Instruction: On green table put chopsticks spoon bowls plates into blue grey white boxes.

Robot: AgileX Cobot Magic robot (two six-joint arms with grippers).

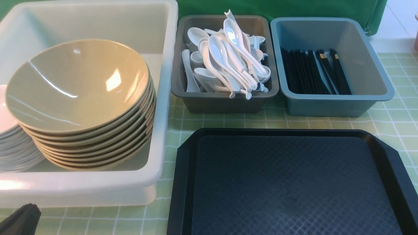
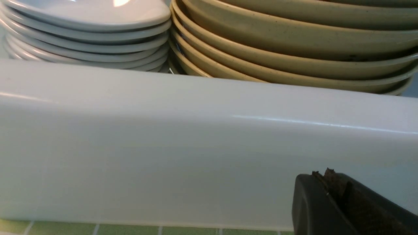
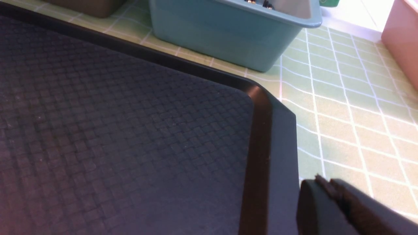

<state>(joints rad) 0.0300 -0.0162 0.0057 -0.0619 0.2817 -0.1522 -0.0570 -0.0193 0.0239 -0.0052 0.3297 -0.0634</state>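
Note:
The white box (image 1: 98, 187) at the left holds a stack of olive bowls (image 1: 81, 98) and a stack of white plates (image 1: 13, 147). White spoons (image 1: 225, 62) fill the grey box (image 1: 225, 101). Black chopsticks (image 1: 315, 71) lie in the blue box (image 1: 339, 104). My left gripper (image 1: 19, 218) is shut and empty at the front left corner, just before the white box's near wall (image 2: 163, 147); the bowls (image 2: 294, 49) and plates (image 2: 88, 32) show above that wall. My right gripper (image 3: 323, 184) is shut and empty beside the tray's right edge; it is out of the front view.
A black textured tray (image 1: 294, 182) lies empty in front of the grey and blue boxes, its corner (image 3: 271, 107) close to my right gripper. Green checked cloth (image 1: 401, 120) covers the table. A pink container (image 3: 401, 42) stands at the far right.

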